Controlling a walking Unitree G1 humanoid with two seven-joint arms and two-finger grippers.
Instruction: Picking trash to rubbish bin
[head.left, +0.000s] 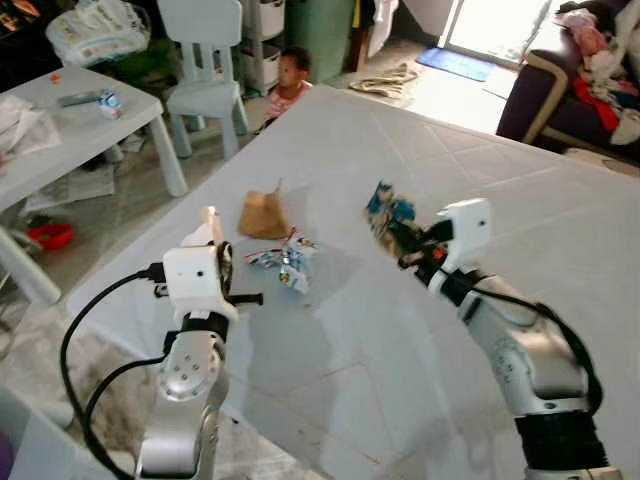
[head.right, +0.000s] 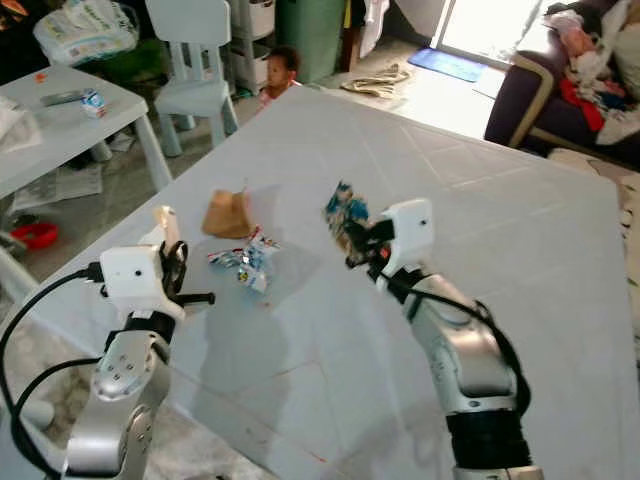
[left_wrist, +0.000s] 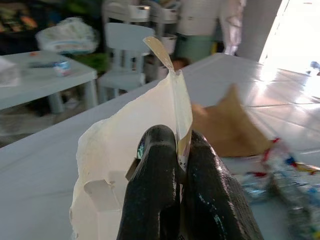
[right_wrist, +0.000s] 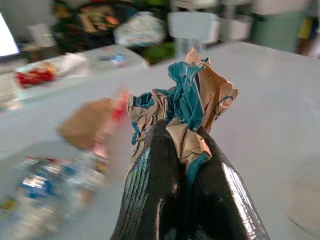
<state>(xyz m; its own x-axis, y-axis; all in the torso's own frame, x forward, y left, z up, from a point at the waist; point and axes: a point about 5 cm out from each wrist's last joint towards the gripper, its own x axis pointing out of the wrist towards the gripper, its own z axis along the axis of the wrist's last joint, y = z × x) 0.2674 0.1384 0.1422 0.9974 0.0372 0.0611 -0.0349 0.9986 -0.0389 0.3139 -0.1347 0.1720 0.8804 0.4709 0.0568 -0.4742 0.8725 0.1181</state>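
Observation:
My right gripper (head.left: 405, 238) is shut on a crumpled blue and tan wrapper (head.left: 383, 212), held above the white table (head.left: 500, 200); the right wrist view shows the wrapper (right_wrist: 187, 107) pinched between the black fingers (right_wrist: 150, 195). Near the table's left edge my left gripper (head.left: 212, 232) is shut on a cream paper scrap (left_wrist: 130, 145), which sticks up past the fingers (left_wrist: 155, 180). On the table between the arms lie a brown paper bag (head.left: 264, 214) and a shiny crinkled packet (head.left: 288, 262).
A small child (head.left: 291, 78) stands at the table's far edge. To the left are a low white table (head.left: 80, 125) and a white plastic chair (head.left: 207, 70). A dark sofa with clothes (head.left: 580, 70) sits at the back right.

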